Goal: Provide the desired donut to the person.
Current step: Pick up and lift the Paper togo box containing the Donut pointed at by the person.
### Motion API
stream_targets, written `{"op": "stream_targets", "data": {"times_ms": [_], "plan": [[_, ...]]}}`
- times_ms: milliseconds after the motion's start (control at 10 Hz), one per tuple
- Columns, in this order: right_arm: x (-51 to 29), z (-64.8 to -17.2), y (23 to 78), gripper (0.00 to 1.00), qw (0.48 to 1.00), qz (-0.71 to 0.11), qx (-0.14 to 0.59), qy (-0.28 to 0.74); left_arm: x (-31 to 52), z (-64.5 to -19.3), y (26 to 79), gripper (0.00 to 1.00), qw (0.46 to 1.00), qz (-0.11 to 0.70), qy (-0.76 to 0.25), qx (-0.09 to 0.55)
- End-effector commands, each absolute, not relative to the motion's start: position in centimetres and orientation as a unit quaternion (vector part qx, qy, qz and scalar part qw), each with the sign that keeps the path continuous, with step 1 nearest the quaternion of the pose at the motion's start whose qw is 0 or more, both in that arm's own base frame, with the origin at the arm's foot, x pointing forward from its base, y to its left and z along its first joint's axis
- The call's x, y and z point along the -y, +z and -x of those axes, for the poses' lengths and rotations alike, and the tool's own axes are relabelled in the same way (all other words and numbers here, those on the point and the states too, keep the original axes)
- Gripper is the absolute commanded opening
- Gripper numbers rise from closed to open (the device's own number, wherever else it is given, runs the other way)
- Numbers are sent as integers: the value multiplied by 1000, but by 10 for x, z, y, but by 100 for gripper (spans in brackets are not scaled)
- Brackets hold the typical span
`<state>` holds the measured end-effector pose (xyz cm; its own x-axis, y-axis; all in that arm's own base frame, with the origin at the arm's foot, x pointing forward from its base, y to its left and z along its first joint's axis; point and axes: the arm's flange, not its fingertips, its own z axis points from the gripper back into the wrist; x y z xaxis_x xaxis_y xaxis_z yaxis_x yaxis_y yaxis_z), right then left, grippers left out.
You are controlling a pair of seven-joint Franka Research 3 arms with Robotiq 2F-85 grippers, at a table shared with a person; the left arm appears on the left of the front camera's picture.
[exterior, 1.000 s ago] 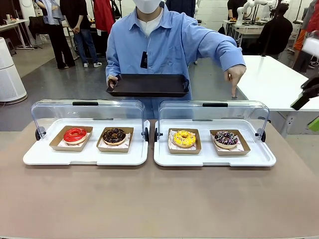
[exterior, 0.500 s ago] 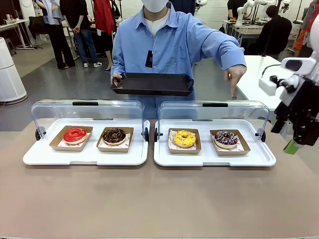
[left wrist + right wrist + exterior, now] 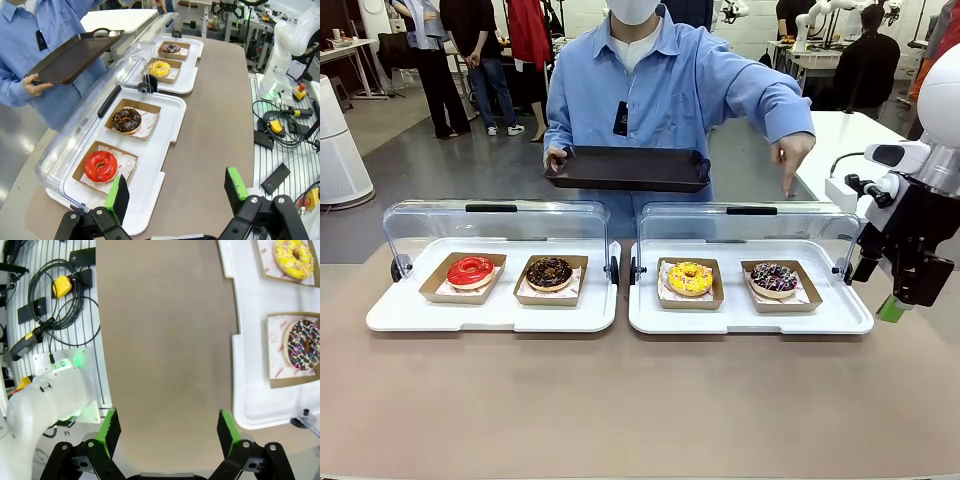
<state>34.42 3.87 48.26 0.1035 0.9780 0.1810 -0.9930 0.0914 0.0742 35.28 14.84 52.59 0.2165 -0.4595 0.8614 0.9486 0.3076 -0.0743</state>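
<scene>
The right hand hangs with jaws wide and nothing between them, above the bare counter just beside the right end of the white display tray; the left hand is likewise wide and empty, near the other end by the red donut; nearest the right hand lies the sprinkled chocolate donut in its paper boat, next to the yellow donut, with the clear lid rolled back behind them; the person's finger points down over the sprinkled one, so that is probably the one wanted; the step in hand looks like the approach; next the right hand should enter from the open front, close on the boat's edge rather than the icing, and carry it to the dark tray the person holds.
</scene>
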Motion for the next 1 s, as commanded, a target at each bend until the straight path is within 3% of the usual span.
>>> {"op": "stream_targets", "data": {"times_ms": [0,500,900], "plan": [[-40,-341,487,100,739,-81,37,668,-149,-353,528,100,707,323,-492,391],[-46,-347,480,100,722,-85,57,684,-149,-353,528,100,707,323,-492,391],[-76,-380,423,100,735,-22,64,674,-149,-353,528,100,707,323,-492,391]]}}
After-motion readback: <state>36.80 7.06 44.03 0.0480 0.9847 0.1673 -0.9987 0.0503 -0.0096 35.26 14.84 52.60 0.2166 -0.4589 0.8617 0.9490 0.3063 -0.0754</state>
